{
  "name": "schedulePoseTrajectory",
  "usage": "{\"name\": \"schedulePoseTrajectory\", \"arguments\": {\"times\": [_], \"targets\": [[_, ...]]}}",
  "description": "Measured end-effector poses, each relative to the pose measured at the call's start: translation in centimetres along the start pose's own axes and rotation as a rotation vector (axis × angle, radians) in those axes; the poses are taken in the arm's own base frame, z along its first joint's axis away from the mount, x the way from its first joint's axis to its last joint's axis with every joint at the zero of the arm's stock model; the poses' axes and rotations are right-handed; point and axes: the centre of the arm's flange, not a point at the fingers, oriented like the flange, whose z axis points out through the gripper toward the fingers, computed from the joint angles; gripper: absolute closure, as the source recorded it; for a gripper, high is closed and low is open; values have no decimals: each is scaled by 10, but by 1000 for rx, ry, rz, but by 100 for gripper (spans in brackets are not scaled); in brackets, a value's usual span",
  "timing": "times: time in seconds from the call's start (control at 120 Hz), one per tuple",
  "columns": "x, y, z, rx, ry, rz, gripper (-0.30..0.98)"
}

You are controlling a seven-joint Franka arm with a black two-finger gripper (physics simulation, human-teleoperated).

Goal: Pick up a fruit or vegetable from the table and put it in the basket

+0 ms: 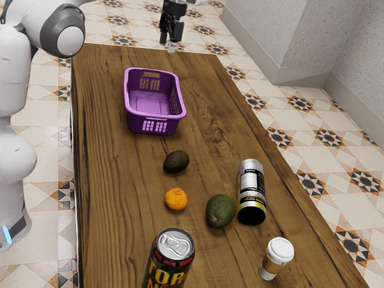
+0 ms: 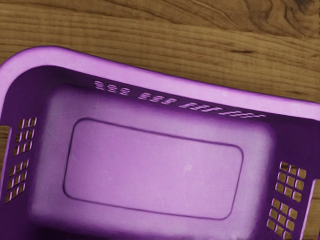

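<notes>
My black gripper point(image 1: 172, 43) is at the top of the exterior view, raised, beyond the purple basket point(image 1: 155, 115). From the wrist view, the hand looks down into the basket point(image 2: 195, 89), whose visible floor holds nothing. On the wooden table lie a dark avocado point(image 1: 176, 161), an orange fruit point(image 1: 176, 198) and a larger green avocado point(image 1: 220, 210), all apart from the gripper. How the gripper stands is too small to make out.
A black and silver can point(image 1: 251, 191) lies beside the green avocado. Toward the exterior view's bottom are a tall dark can point(image 1: 170, 258) and a white-lidded coffee cup point(image 1: 276, 258). The table point(image 1: 114, 198) ends just beyond the basket.
</notes>
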Motion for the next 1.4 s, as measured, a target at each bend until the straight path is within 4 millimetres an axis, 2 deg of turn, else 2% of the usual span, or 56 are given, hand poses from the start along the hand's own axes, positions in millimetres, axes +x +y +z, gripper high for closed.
{"name": "schedulePoseTrajectory", "arguments": {"times": [0.25, 0.267, 0.3, 0.342, 0.367, 0.4, 0.433, 0.483, 0.583, 0.692, 0.733, 0.758, 0.8, 0.842, 0.867, 0.925, 0.983, 1.058, 1.117, 1.15, 1.208, 1.292, 1.4], "targets": [[-2, 1, -3, 2, 3, 35, 0], [-7, 3, -15, 15, 23, 36, 0], [-35, 19, -72, 78, 122, 41, 0], [-86, 51, -150, 174, 270, 66, 0], [-118, 72, -186, 226, 343, 92, 0], [-144, 89, -210, 266, 388, 127, 0], [-152, 102, -216, 272, 389, 171, 0], [-137, 122, -197, 225, 319, 262, 0], [-73, 151, -139, 139, 152, 444, 0], [-12, 182, -47, 70, -20, 645, 0], [1, 203, -15, 58, -66, 729, 0], [3, 218, -6, 64, -75, 782, 0], [0, 246, 1, 79, -76, 874, 0], [-11, 274, -1, 94, -64, 964, 0], [-15, 285, -3, 99, -54, 1006, 0], [-21, 287, -1, 122, -47, 1054, 0], [-52, 287, 9, 141, -35, 1087, 0], [-78, 285, 43, 116, -39, 1123, 0], [-101, 294, 70, 95, -36, 1164, 0], [-111, 309, 82, 101, -36, 1196, 0], [-121, 350, 98, 128, -42, 1257, 0], [-132, 402, 110, 188, -30, 1292, 0], [-125, 436, 135, 168, -21, 1311, 0]]}}
